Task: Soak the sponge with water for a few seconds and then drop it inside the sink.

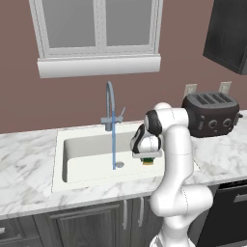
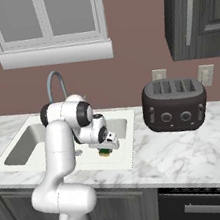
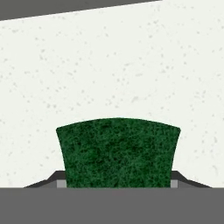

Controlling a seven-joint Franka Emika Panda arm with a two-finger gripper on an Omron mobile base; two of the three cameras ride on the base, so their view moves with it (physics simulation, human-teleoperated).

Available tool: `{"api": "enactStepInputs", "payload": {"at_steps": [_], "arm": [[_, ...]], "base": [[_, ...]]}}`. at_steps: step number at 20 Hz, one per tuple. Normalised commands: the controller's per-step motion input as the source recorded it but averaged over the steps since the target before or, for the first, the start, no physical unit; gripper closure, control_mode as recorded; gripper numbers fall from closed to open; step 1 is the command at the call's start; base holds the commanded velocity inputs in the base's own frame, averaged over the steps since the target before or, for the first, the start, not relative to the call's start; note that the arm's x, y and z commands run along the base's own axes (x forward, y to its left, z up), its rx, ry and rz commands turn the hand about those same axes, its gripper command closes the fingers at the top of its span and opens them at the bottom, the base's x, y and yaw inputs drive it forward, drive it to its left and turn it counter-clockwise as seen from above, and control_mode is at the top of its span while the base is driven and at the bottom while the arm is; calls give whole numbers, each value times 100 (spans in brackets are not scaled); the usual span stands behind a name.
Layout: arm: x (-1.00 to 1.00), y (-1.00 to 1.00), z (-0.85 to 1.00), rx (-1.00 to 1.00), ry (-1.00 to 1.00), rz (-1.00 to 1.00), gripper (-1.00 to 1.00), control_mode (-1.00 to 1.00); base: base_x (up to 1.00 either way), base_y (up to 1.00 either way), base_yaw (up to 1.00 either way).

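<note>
Green-topped sponge (image 3: 118, 153) pinched by fingers (image 3: 57, 178) (water (image 1: 114, 140) running) over sink (image 1: 87, 166).

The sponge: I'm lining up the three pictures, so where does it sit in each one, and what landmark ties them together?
Left base view: the sponge hangs under the tool, right of the water, over the sink's right end.
Right base view: just left of centre, below the white wrist.
Hand view: lower centre, green face toward the camera.
Shared landmark: the sink's off-white basin.
</note>
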Motion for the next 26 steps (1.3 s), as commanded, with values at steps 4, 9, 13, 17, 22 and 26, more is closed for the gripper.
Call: {"api": "enactStepInputs", "payload": {"at_steps": [4,9,13,17,22,26], "arm": [[0,0,-31,0,0,0,100,-100],[0,0,-3,0,0,0,100,-100],[0,0,0,0,0,0,100,-100],[0,0,0,0,0,0,-100,-100],[0,0,0,0,0,0,-100,-100],[0,0,0,0,0,0,-100,-100]], "base": [[0,0,0],[0,0,0],[0,0,0],[0,0,0],[0,0,0],[0,0,0]]}}
